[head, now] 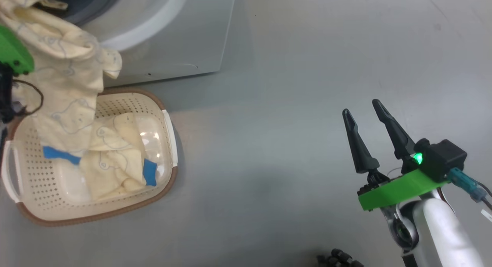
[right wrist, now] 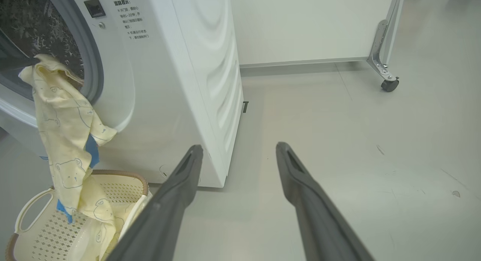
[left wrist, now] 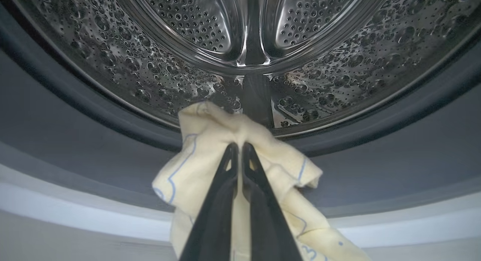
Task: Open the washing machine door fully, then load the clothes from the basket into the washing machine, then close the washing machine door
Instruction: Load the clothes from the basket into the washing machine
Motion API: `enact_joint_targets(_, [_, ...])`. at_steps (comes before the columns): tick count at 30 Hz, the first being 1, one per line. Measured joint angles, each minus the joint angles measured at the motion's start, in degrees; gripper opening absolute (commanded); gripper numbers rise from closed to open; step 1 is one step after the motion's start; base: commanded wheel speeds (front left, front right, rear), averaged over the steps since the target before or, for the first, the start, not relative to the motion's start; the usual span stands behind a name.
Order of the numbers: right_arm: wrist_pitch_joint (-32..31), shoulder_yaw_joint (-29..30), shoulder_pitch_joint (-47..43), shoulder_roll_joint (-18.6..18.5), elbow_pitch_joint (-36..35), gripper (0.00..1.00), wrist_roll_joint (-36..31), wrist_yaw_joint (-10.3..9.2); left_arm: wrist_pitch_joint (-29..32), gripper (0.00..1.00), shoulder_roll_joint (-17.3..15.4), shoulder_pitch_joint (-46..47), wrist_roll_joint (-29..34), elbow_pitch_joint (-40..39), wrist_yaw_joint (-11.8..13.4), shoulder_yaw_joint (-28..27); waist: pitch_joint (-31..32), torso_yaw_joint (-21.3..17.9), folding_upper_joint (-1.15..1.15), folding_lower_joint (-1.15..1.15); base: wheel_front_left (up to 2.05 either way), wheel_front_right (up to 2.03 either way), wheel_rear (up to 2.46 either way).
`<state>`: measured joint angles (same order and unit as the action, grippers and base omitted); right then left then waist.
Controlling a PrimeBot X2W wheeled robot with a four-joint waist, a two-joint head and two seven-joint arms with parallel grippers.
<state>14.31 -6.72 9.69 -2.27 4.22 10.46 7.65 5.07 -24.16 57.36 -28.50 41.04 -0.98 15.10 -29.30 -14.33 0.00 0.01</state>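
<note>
My left gripper [left wrist: 238, 145] is shut on a pale cream-yellow garment [left wrist: 210, 148] of the clothes, holding it at the mouth of the washing machine [right wrist: 195, 65], just before the grey gasket [left wrist: 56, 118] and steel drum [left wrist: 180, 39]. The garment [head: 65, 86] hangs down from the opening into the basket [head: 36, 178], where another cream piece [head: 115, 159] with a blue patch lies. My right gripper [head: 363, 107] stands open over bare floor, well right of the basket. The washing machine door is out of view.
The cream basket [right wrist: 34, 219] sits on the grey floor right in front of the washer. A white cabinet on castors [right wrist: 389, 84] stands behind, at the far right. Wide open floor [head: 292, 86] lies between the basket and my right arm.
</note>
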Motion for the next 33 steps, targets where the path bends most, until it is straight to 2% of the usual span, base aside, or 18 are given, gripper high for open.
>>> enact_joint_targets(8, [0.11, -1.99, 4.15, -0.01, -0.55, 1.0, 1.32, 0.0, 7.31, 0.0, -3.67, 10.91, -0.66, 1.24, -1.86, -0.08, -6.87, -2.09, 0.0, 0.0, 0.0, 0.0, 0.0])
enact_joint_targets(15, [0.13, -3.54, 6.32, -0.01, -1.08, 1.0, 3.0, 0.0, 8.62, 0.0, -7.3, 17.88, 0.91, 1.35, -2.52, 0.14, -11.31, -3.76, 0.0, 0.0, 0.0, 0.0, 0.0])
enact_joint_targets(17, [0.13, -4.34, 7.11, -0.01, -1.15, 1.0, 3.82, 0.0, 7.44, 0.0, -9.18, 20.94, 2.63, 1.12, -2.52, 0.42, -12.93, -4.88, 0.0, -0.01, 0.0, 0.0, 0.0])
enact_joint_targets(21, [0.13, -5.06, 7.25, -0.01, -1.18, 1.0, 4.79, 0.0, 4.22, 0.0, -10.53, 23.98, 3.67, 0.81, -2.41, 0.29, -14.24, -5.98, 0.0, 0.0, 0.0, 0.0, 0.0])
enact_joint_targets(23, [0.13, -5.63, 7.3, -0.01, -1.18, 1.0, 5.44, 0.0, 0.62, 0.0, -11.44, 26.25, 4.83, 0.87, -2.42, 0.25, -15.47, -6.87, 0.0, -0.01, 0.0, 0.0, 0.0])
enact_joint_targets(30, [0.13, -6.37, 7.99, 0.0, -1.54, 1.0, 5.72, 0.0, -6.69, 0.0, -11.82, 32.51, 8.1, 1.75, -1.51, 1.03, -17.3, -8.08, 0.0, -0.01, 0.0, 0.0, 0.0])
enact_joint_targets(33, [0.14, -6.68, 8.66, 0.0, -1.55, 1.0, 6.25, 0.0, -5.99, 0.0, -11.78, 34.54, 8.23, 4.79, -1.4, 1.07, -17.74, -8.48, 0.0, -0.02, 0.0, 0.0, 0.0])
